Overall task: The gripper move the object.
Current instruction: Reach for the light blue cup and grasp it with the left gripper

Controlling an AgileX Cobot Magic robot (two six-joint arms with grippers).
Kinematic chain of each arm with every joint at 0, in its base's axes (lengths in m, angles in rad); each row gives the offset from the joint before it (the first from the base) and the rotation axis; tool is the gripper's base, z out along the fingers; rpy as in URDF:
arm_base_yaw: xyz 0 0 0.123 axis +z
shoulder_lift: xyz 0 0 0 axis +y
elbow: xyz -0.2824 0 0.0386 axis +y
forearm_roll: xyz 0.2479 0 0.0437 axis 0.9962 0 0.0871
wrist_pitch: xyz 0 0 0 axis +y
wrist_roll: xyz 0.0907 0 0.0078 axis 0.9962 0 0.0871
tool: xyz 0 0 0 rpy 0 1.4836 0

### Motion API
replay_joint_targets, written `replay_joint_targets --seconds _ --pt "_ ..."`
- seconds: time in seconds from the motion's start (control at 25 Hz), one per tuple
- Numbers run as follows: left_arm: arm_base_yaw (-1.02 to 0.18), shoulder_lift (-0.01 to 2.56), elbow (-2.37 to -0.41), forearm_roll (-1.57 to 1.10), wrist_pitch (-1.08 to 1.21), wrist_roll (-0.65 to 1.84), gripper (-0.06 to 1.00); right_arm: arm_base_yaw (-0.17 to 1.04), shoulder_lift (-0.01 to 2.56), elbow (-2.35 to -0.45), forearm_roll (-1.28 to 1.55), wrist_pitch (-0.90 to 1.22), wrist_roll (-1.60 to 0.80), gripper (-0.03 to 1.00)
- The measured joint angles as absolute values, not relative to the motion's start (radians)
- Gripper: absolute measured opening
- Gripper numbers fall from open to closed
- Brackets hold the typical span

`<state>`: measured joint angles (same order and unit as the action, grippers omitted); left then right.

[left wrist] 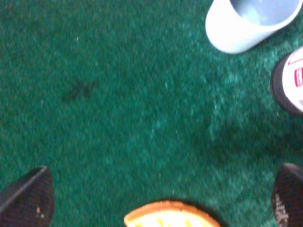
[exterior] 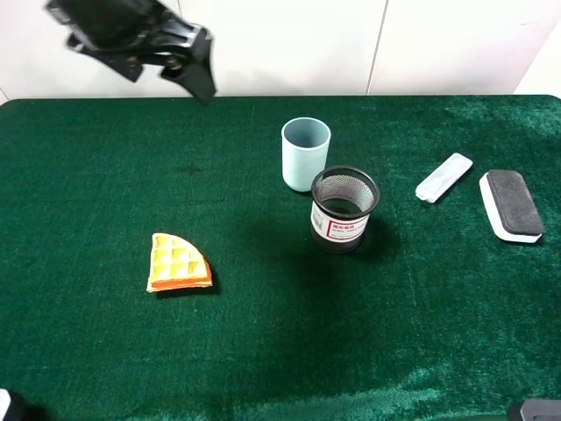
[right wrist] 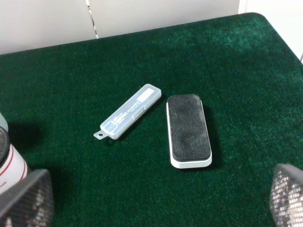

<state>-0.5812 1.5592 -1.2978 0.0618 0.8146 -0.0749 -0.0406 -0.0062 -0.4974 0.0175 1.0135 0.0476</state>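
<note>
Here, my work surface is a table (exterior: 105,175) covered edge to edge in deep green cloth with a short, velvety nap, backed by a plain white wall. My left gripper (left wrist: 158,196) hangs raised over the far left corner, a blurred black shape in the high view. Its own camera shows two dark, rough-faced fingertips (left wrist: 28,198) spread wide apart with nothing held between them. My right gripper (right wrist: 157,196) is likewise spread wide and holds nothing, its textured pads (right wrist: 26,201) framing the right end of the table.

Near the middle stands a round black wire-mesh holder (exterior: 344,209), upright, with a white label printed in red. The cup (exterior: 306,153), smooth pale blue-green plastic tapering slightly toward its base, stands upright and open-mouthed just behind the holder on the left; I cannot tell whether the two touch. It is well apart from both grippers.

To the right lies an oblong eraser (exterior: 511,205), with rounded corners, a white body and a black felt face. A flat orange-yellow waffle wedge (exterior: 178,263) with a square grid lies front left. Between the holder and the eraser rests a slim, translucent plastic case (exterior: 443,177), set at an angle.
</note>
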Motion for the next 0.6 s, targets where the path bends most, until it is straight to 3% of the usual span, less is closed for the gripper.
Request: replay_joint_targets --seconds 0.6 --pt "-0.643 1.895 -1.61 0.096 0.833 -0.16 0.92 -0.041 -0.006 -0.497 0.017 1.013 0.048 0.7"
